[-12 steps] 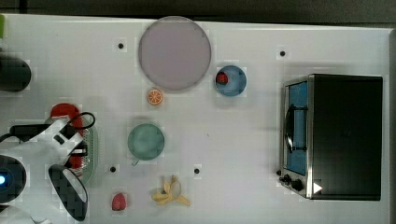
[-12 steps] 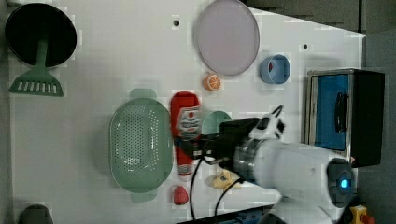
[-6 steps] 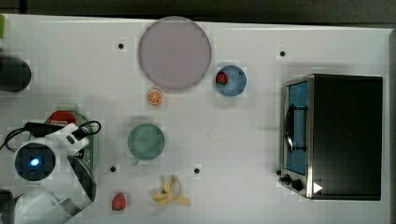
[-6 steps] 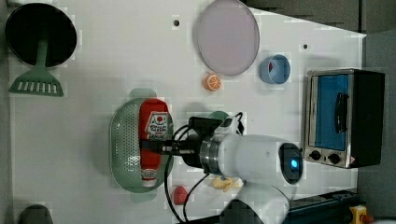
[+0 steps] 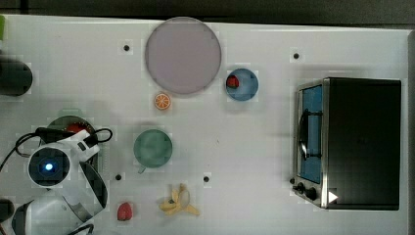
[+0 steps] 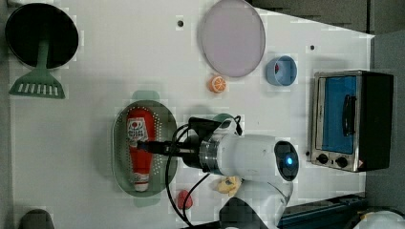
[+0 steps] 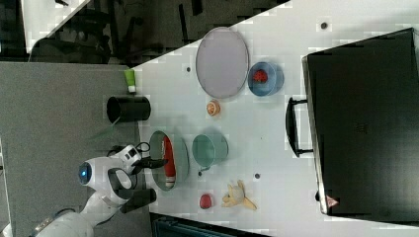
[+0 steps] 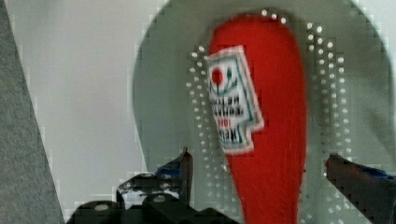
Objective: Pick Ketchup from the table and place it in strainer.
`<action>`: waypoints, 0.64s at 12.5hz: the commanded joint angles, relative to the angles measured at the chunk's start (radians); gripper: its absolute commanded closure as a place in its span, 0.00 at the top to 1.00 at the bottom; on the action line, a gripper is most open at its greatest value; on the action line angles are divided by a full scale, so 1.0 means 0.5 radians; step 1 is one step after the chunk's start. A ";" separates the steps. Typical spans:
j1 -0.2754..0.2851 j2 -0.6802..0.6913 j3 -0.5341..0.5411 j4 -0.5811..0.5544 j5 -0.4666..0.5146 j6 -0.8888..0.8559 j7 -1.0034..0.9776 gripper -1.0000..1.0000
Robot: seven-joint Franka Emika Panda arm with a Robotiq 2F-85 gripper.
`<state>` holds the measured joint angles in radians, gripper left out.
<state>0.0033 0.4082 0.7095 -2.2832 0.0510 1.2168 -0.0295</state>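
The top view looks straight down on the table (image 5: 254,127); the left and right views look from high up; the wrist view sits close above the strainer (image 8: 159,93). All share the strainer.

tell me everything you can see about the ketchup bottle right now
The ketchup is a slim red bottle, plastic by its look, with a white label bearing dark print and a red dot. It lies flat on its side inside the pale green strainer, along its length, resting on the perforated bottom. In the left view its cap end points toward the picture's bottom. In the wrist view the open gripper has a finger on either side of the bottle, with a gap between them and it, so it looks released.
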 commanded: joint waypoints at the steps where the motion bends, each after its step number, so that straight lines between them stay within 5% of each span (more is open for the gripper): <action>1: -0.088 -0.231 -0.005 0.035 0.013 -0.040 0.125 1.00; 8: -0.501 -0.852 -0.272 0.114 0.013 -0.766 0.125 1.00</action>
<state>-0.1732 0.0168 0.6104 -2.2480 0.0492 0.8745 -0.0247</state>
